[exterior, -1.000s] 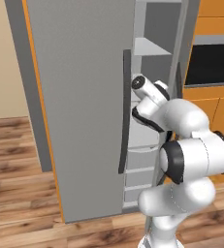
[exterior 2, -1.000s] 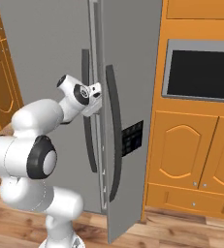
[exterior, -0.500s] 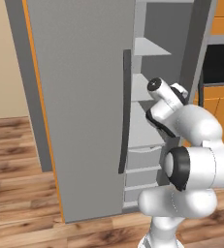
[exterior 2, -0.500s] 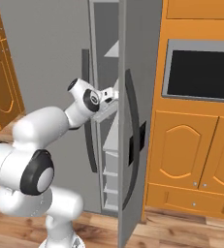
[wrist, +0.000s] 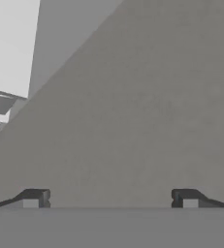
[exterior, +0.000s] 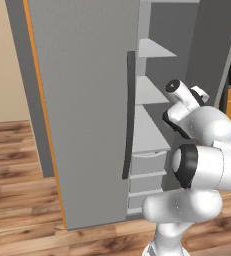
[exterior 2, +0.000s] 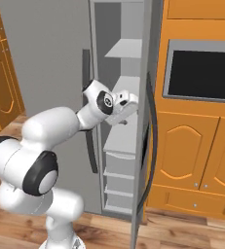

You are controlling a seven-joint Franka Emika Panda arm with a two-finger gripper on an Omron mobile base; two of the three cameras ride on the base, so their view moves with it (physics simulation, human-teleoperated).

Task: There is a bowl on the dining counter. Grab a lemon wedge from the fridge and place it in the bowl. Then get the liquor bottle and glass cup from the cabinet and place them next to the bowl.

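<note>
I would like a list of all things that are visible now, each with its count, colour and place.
Fridge: one, grey, in front of the robot, its right door swung open.
Fridge handles: two, dark, one on the closed left door, one on the open door.
Shelves: several, pale grey, inside the fridge; no food visible on them.
Drawers: several, pale grey, at the bottom of the fridge.
Oven: one, black window, right of the fridge.
Cabinets: orange, around the oven.
Floor: brown wood.
Arm: one, white, its hand at the inner side of the open door.
Fingers: two, dark, open, holding nothing.
</note>
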